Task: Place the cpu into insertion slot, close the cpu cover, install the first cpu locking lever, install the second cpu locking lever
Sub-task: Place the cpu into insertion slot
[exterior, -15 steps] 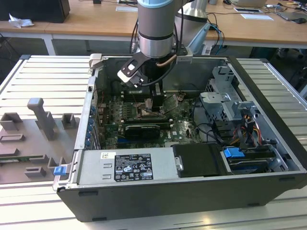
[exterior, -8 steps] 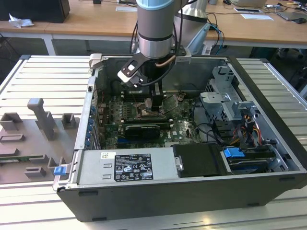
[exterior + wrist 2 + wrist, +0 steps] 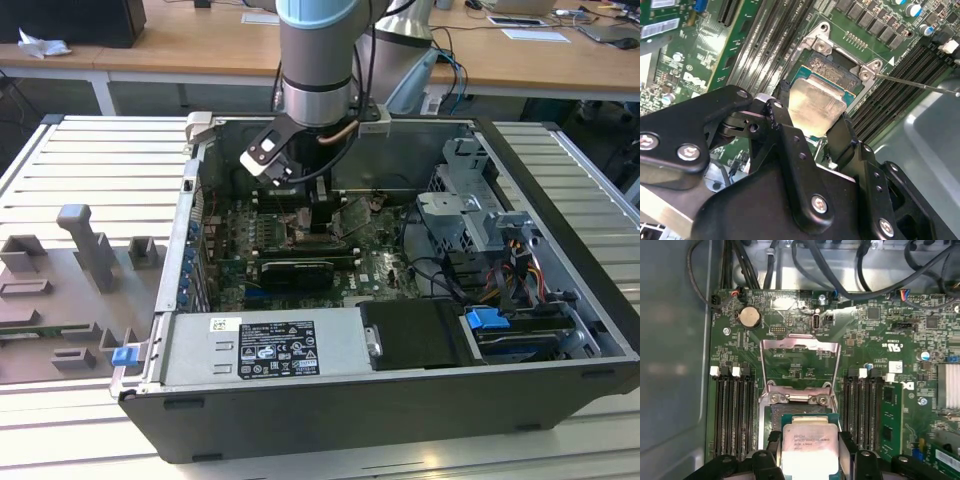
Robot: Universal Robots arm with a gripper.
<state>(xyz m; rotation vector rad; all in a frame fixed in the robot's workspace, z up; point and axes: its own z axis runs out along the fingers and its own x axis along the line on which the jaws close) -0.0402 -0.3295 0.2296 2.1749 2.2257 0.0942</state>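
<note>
My gripper [image 3: 812, 109] is shut on the cpu [image 3: 816, 102], a flat square chip with a pale metal face, its black fingers [image 3: 781, 95] pressing two opposite edges. In the first wrist view the cpu [image 3: 807, 446] hangs just over the near part of the insertion slot [image 3: 800, 412], whose dark centre and silver rim sit in the green board. The cpu cover [image 3: 765, 362], a thin silver frame, is swung back and lies open beyond the slot. A thin locking lever [image 3: 915, 84] stands free beside the slot. In the exterior view my gripper [image 3: 322, 228] is deep inside the computer case.
Long memory slots [image 3: 732, 410] flank the socket on both sides. A black graphics card [image 3: 297, 272] lies near the gripper, with the power supply [image 3: 262, 346] in front. A drive cage [image 3: 470, 215] and cables [image 3: 440, 275] fill the exterior view's right of the case.
</note>
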